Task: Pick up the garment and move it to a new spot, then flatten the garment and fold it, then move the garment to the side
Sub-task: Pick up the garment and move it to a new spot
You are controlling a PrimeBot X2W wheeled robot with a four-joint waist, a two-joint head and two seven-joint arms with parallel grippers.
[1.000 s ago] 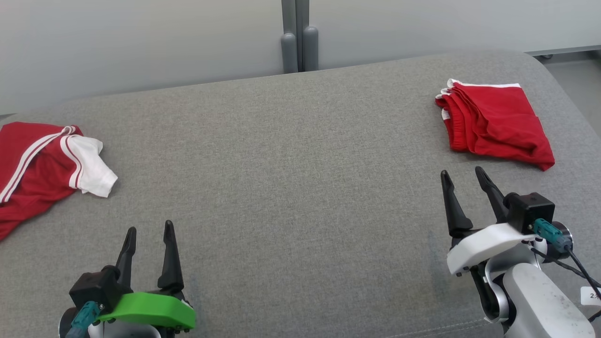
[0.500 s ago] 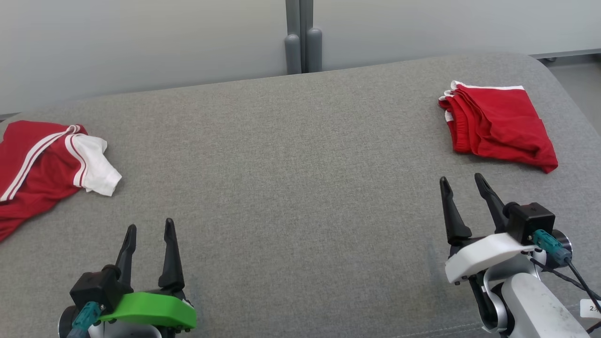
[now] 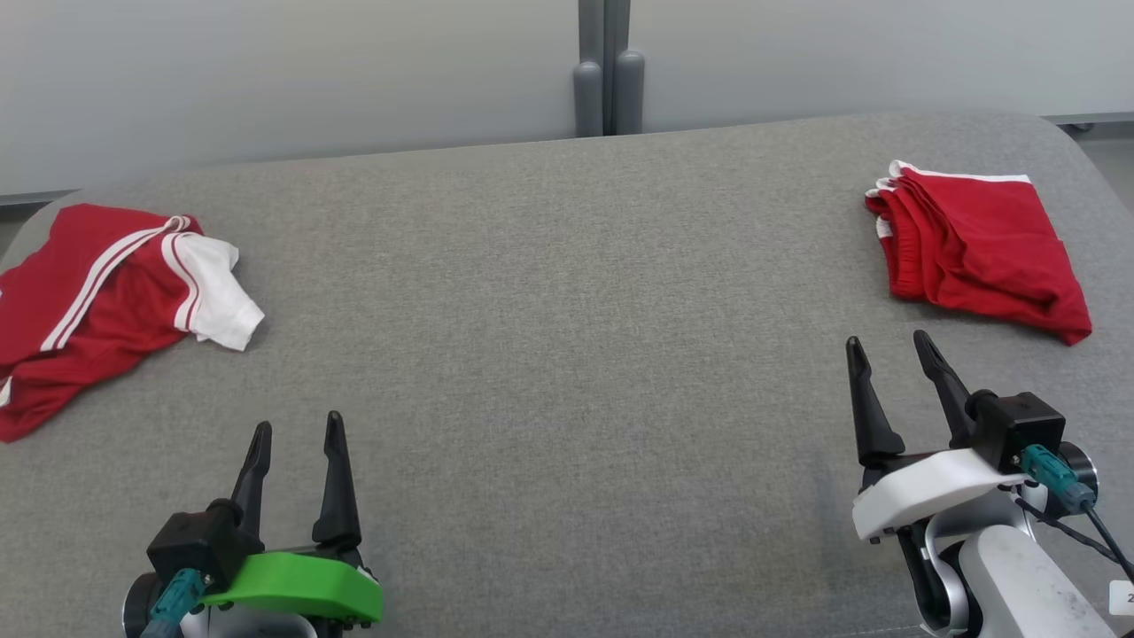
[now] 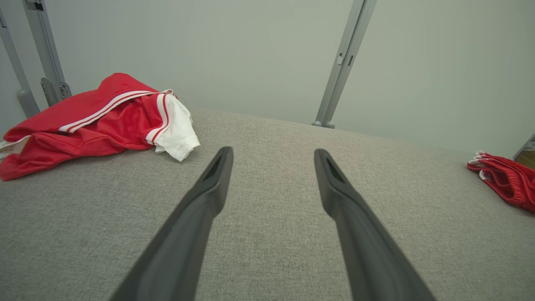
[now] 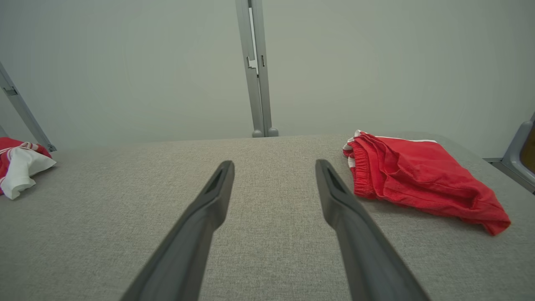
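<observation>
Red-and-white first: find jersey (image 3: 106,292) crumpled at far left of bench (image 3: 567,354), well apart from both grippers. Find shorts (image 3: 974,252) folded at far right, near right gripper (image 3: 887,338), not touching. Read left gripper (image 3: 298,421) as parted, holding nothing; same for right gripper. Against half a second back: see whole head view slid rightward, post (image 3: 607,89) included, so log as camera turning left, not cloth moving. See more of jersey in view now. Judge shorts done and set aside; take jersey as next garment. Expect reach to left; not yet begun.
</observation>
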